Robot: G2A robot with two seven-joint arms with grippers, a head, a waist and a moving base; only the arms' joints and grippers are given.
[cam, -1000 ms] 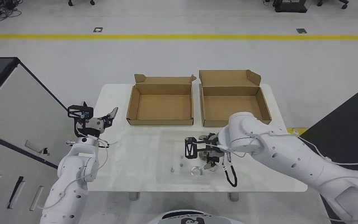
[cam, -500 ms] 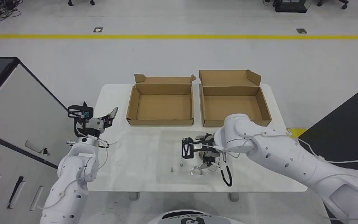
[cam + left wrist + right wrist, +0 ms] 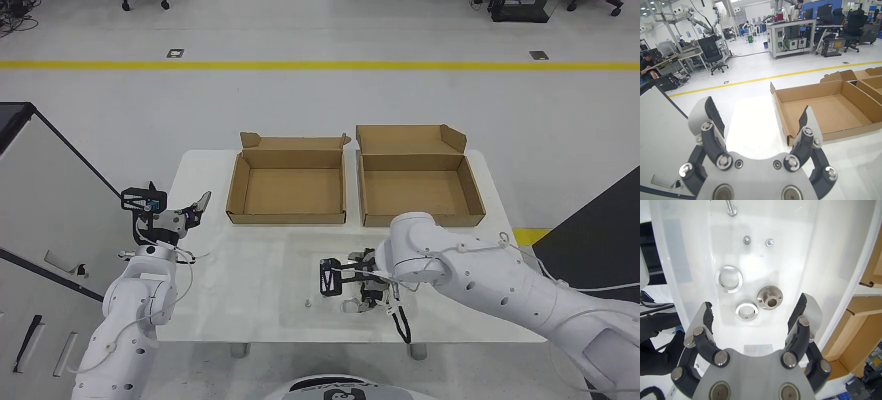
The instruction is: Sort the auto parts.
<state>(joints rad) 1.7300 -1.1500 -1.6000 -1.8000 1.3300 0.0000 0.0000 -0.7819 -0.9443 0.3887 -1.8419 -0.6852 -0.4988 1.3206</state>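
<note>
Fingers (image 3: pixel 708 315) of the right gripper (image 3: pixel 755 303), spread apart, hover near a small silver metal ring (image 3: pixel 746 311) just beside a flanged grey metal hub (image 3: pixel 770 300) on the white bench (image 3: pixel 791 256); centring on one part should avoid pinching both.

No word, number or brand can be read anywhere. A pale rectangular label (image 3: pixel 758 349) is on the end wall of the tray (image 3: pixel 791 256), near the smaller ring (image 3: pixel 746 313); its print is too blurred to make out. In the left wrist view, small blue sheets (image 3: pixel 688 34) hang on pillars and walls far back in the hall, perhaps notices, their lettering too small to tell. Seen from above, a plain yellow line (image 3: pixel 320 65) crosses the floor at 12 o'clock from the table (image 3: pixel 220 300), one of the floor markings near it.
</note>
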